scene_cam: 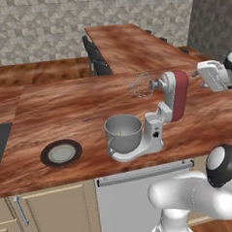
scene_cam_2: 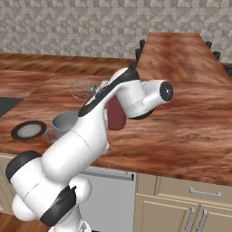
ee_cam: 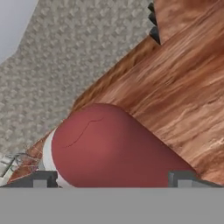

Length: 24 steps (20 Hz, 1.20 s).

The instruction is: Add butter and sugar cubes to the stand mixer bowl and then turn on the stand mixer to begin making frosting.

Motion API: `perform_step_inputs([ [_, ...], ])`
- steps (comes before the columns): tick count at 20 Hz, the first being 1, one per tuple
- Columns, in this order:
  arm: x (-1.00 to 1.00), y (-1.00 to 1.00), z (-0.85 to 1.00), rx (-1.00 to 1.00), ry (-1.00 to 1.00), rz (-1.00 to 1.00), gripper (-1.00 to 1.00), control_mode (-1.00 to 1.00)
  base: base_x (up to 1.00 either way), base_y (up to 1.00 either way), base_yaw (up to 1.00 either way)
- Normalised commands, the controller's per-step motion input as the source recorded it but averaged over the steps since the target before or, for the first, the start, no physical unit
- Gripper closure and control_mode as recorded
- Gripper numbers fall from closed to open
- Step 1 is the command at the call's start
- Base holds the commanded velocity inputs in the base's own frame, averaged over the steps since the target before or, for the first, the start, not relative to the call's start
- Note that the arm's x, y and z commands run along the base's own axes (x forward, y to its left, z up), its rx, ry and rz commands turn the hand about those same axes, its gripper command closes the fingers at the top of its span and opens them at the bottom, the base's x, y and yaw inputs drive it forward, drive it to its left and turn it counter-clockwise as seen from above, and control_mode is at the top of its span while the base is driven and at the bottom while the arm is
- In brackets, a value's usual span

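Stand mixer (scene_cam: 159, 117) stands on the wooden worktop (scene_cam: 64, 111), head tilted up, dark red head (ee_cam: 105, 148) raised with the wire whisk (scene_cam: 141, 85) out in the air on the side away from the fingers. Stand mixer bowl (scene_cam: 123, 133), grey metal with a side handle, sits on the mixer's pale base, below and beyond the fingers, well under the whisk. Something small and pale yellow shows inside the bowl; too small to tell what it is.

Fingers (ee_cam: 111, 178) spread fully, holding nothing. Hand view: the two dark tips stand either side of the rounded red head, one tip (ee_cam: 41, 178) near its whisk end, the other past its far side. Contact with the head cannot be told. In the left base view the white hand (scene_cam: 213, 75) hangs just behind the red head.

Dark round plate (scene_cam: 61, 153) with grey centre lies on the worktop, beyond the bowl from the fingers, well apart from them.
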Motion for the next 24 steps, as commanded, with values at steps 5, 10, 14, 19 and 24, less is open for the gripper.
perform_step_inputs([
  [5, 0.36, -0.09, -0.01, 0.14, -0.15, 0.18, -1.00, -1.00, 0.00, 0.00, 0.00],
  [10, 0.11, 0.00, 0.00, 0.12, -0.11, 0.19, -1.00, -1.00, 0.00, 0.00, 0.00],
  [14, 0.00, 0.23, 0.00, 0.05, -0.03, 0.16, -1.00, -1.00, 0.00, 0.00, 0.00],
  [19, 0.00, 0.59, 0.00, 0.02, 0.00, 0.12, -1.00, -1.00, 0.00, 0.00, 0.00],
  [24, 0.00, 0.80, 0.00, 0.00, 0.00, 0.08, -1.00, -1.00, 0.00, 0.00, 0.00],
])
